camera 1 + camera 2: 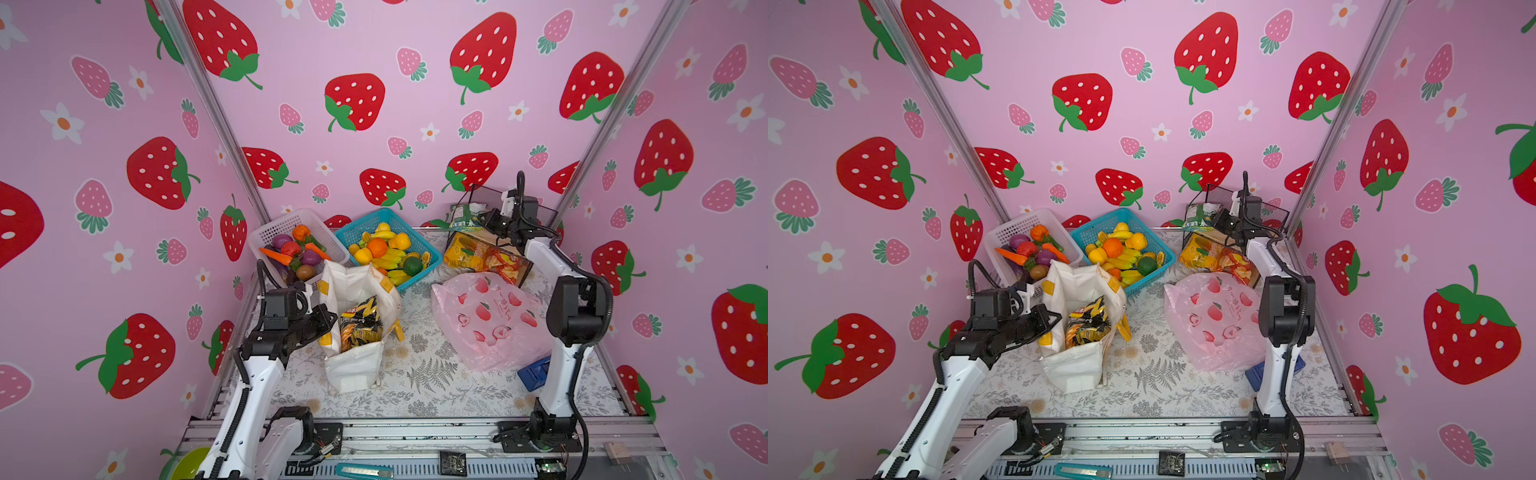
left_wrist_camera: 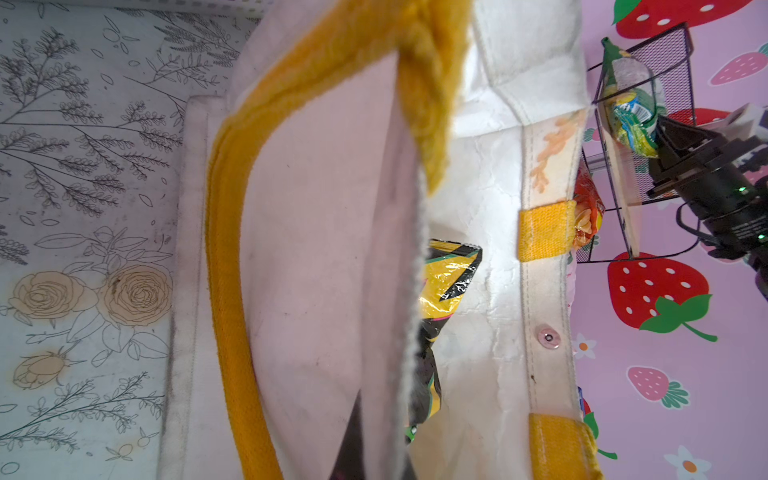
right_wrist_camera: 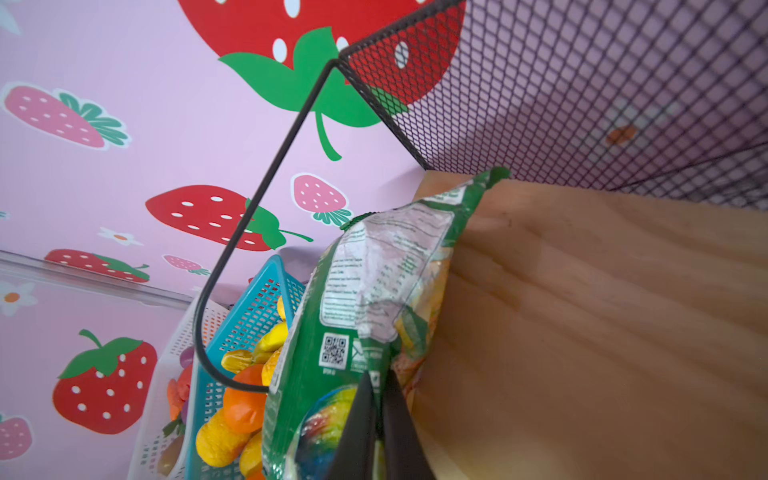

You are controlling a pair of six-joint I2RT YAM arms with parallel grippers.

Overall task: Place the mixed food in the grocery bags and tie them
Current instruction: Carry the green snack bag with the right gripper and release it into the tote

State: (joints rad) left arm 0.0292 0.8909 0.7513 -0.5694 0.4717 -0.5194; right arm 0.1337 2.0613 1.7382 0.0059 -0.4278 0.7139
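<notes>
walls: pink on three sides, printed with red strawberries and white flowers.
table point(image 1: 436, 390): covered with a grey fern-and-flower print.
white canvas tote point(image 1: 353, 365): stands left of centre with its mouth open upward and yellow handles at the rim.
black and yellow snack packet point(image 1: 359, 324): sits upright inside the tote, its top below the rim.
left gripper point(image 1: 330, 320): at the tote's left side, jaws closed on the rim fabric beside a yellow handle.
pink plastic bag point(image 1: 490, 324): lies slumped on the table right of centre, apart from the tote and near the right arm.
black mesh rack point(image 1: 536, 210): in the back right corner, with a wooden shelf.
green snack packet point(image 3: 374, 311): on the wooden shelf at its edge, tilted.
right gripper point(image 3: 378, 374): fingers pinched together on the green packet's lower part.
yellow and orange packets point(image 1: 478, 255): on the rack's lower level.
blue basket point(image 1: 357, 226): at the back, holding an orange point(image 1: 377, 247), a dark green fruit point(image 1: 412, 266), yellow fruit and bananas.
white basket point(image 1: 282, 226): back left, touching the blue one, holding vegetables.
</notes>
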